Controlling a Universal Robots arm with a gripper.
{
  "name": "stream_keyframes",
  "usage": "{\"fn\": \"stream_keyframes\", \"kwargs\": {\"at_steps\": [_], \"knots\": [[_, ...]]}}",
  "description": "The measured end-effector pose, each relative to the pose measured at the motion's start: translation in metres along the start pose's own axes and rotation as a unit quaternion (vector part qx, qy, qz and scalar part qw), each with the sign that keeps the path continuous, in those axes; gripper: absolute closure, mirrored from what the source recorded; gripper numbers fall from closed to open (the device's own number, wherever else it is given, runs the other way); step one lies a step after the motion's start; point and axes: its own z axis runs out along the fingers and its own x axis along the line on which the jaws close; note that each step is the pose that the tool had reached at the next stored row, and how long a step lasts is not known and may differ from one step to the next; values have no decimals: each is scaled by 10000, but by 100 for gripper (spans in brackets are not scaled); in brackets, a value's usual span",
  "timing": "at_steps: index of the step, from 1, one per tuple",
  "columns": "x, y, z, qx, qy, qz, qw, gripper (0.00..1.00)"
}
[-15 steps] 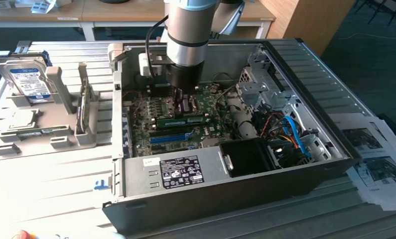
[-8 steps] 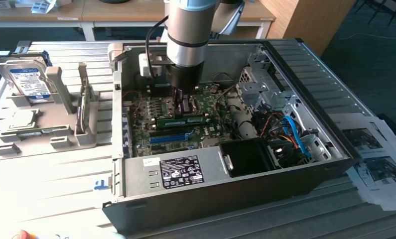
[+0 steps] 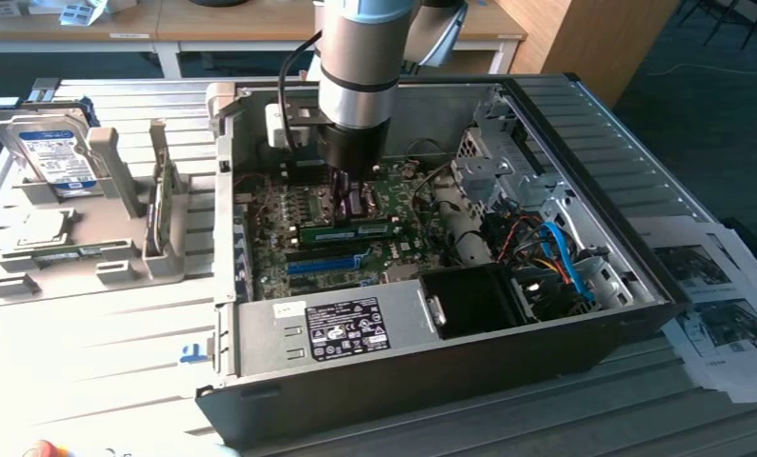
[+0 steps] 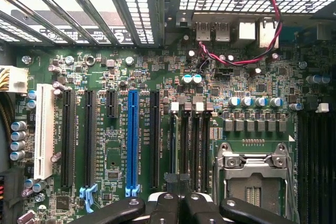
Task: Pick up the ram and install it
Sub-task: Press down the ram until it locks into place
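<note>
Gripper [image 4: 176, 203] jaws are shut together, clamped on nothing you can see, low over the motherboard [image 4: 252, 85] mid-area. Ram [image 3: 352, 231] stands on edge in a slot betw. the blue PCIe slot [image 4: 132, 140] and the CPU socket [image 4: 254, 174]. It's a long, thin green stick w/ a pale sticker. Seating probably needs a straight, even push; check both end clips, and don't tilt.
</note>
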Motion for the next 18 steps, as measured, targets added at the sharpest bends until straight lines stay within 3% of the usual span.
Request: {"fn": "stream_keyframes", "kwargs": {"at_steps": [18], "knots": [[1,-1,23,0,0,0,10000,90]]}}
